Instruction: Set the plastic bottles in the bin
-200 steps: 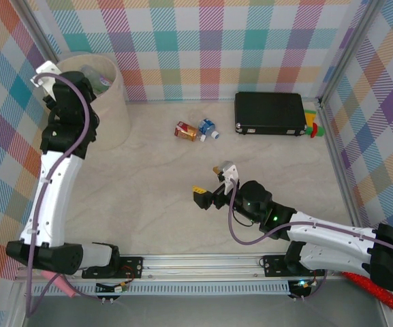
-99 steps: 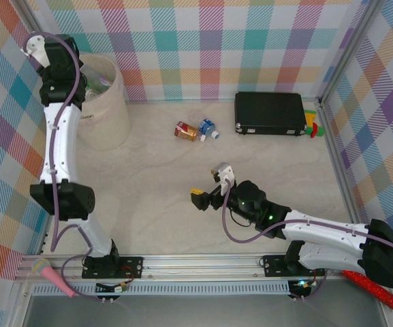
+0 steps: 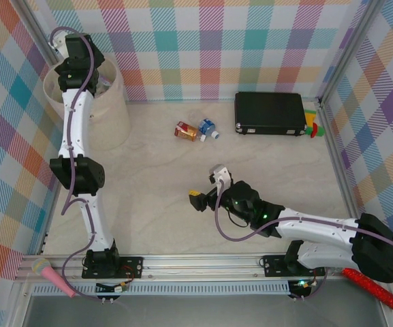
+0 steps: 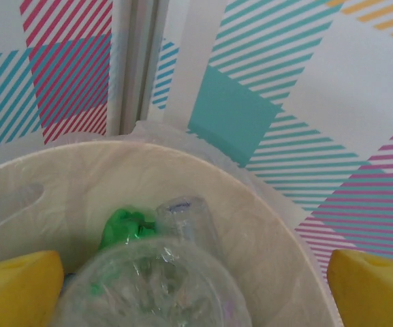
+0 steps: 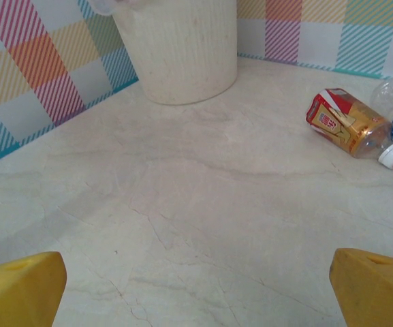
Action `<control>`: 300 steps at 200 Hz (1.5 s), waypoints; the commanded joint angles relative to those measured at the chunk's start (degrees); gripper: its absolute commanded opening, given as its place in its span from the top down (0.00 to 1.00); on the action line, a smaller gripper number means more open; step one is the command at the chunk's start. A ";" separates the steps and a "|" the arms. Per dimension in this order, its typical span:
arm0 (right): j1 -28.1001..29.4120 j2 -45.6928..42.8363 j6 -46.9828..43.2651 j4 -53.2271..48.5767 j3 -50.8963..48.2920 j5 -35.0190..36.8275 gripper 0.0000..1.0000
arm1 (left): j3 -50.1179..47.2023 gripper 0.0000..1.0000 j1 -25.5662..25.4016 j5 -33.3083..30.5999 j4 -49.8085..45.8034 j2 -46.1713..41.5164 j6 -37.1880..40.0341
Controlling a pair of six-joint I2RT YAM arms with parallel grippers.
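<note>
Left hand (image 4: 196, 286): released, above bin (image 3: 111, 116) at 10 o'clock.
Right hand (image 5: 196, 289): released, empty, over tabletop (image 3: 148, 184).
Bottles (image 3: 186, 131): two, lying at 12 o'clock.

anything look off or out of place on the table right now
Two stray bottles lie on their sides mid-table, close together, left of the black case: a brown-labelled bottle and a blue-labelled bottle. Both are well outside the bin. No spill shows.
</note>
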 commanded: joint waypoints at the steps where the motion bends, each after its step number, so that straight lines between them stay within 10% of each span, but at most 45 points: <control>1: 0.25 -0.28 0.57 1.77 1.63 0.61 0.01 | 2.23 0.00 0.39 0.28 -0.73 -2.17 1.10; 90: 0.25 -1.35 0.98 1.61 1.30 -1.36 0.01 | -2.64 0.00 0.27 -1.88 -5.63 -11.51 3.16; 108: 0.26 -1.30 1.02 1.44 1.35 -1.83 0.01 | -5.63 0.13 0.30 -1.17 -4.29 -13.16 3.55; 164: 0.30 -1.89 1.87 1.91 0.78 -0.47 0.01 | -6.43 0.45 0.34 14.34 1.49 -10.43 5.71; 225: 0.29 -0.52 3.04 1.98 0.86 2.37 0.01 | -2.71 0.48 0.36 25.57 4.12 -2.05 1.28; 300: 0.27 0.98 3.10 2.02 1.27 2.29 0.01 | -0.15 0.46 3.53 5.78 -3.87 -0.07 1.94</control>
